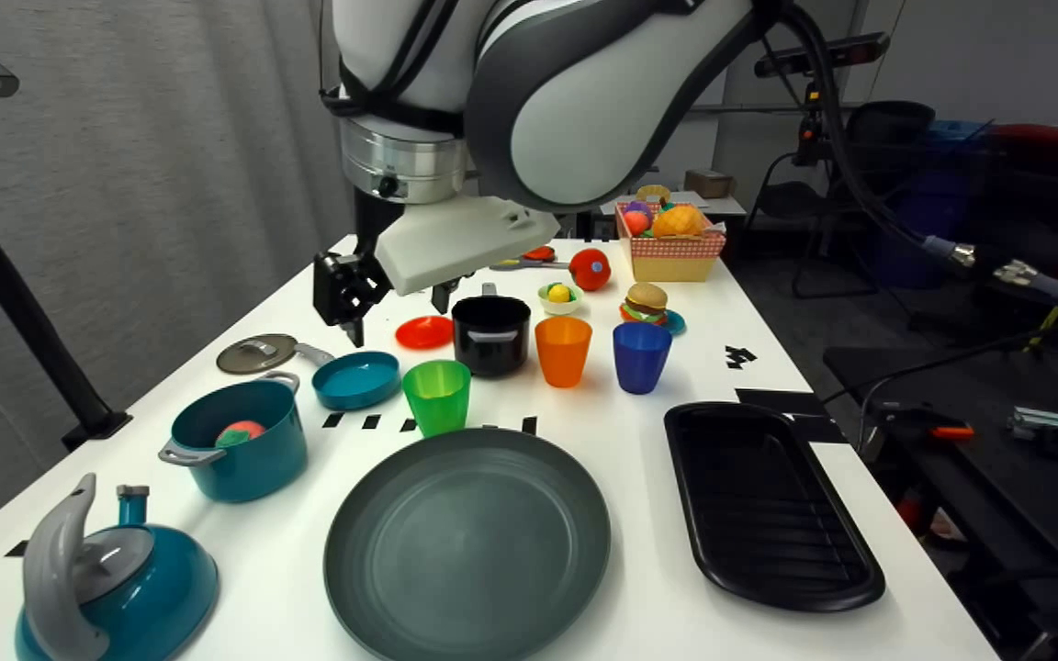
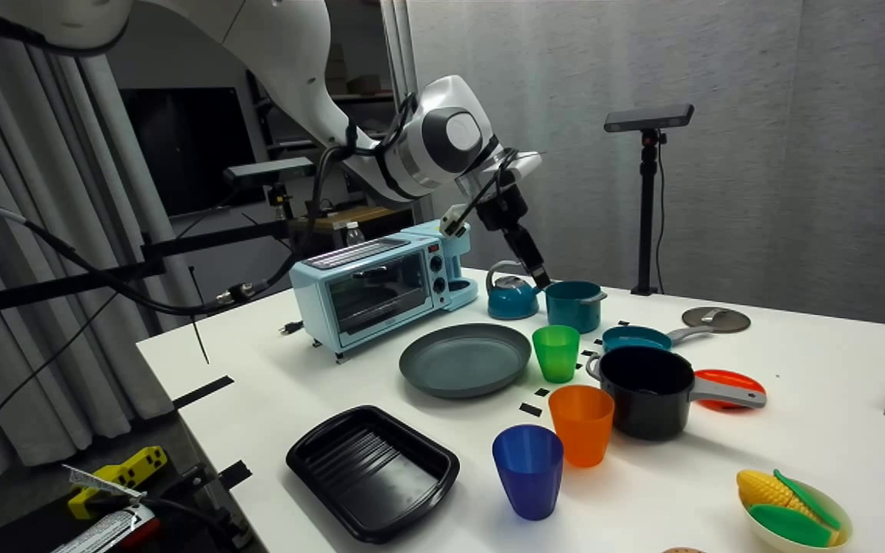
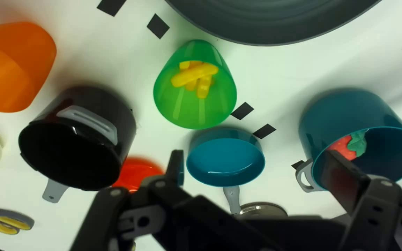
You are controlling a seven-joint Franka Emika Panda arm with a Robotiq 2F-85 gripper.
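In the wrist view my gripper point(image 3: 259, 170) stands wide open, holding nothing. Below and between its fingers shows a small blue frying pan point(image 3: 226, 157) with a grey handle, its end by a dark lid point(image 3: 263, 209). One finger overlaps the rim of a teal pot point(image 3: 347, 108) from this angle; inside the pot lies a red strawberry-like toy point(image 3: 342, 146) with green leaves. A green cup point(image 3: 194, 111) contains yellow stick-shaped pieces point(image 3: 195, 75). To the left are a black saucepan point(image 3: 117, 118) and a red plate point(image 3: 140, 170). In an exterior view the gripper point(image 1: 399, 317) hangs above the table.
A large grey pan point(image 1: 469, 542), a black ridged tray point(image 1: 768, 514) and a teal kettle point(image 1: 139, 588) occupy the table, along with orange point(image 1: 563, 353) and blue point(image 1: 641, 358) cups. A pale blue toaster oven point(image 2: 312, 307) and a camera stand point(image 2: 648, 207) rise higher.
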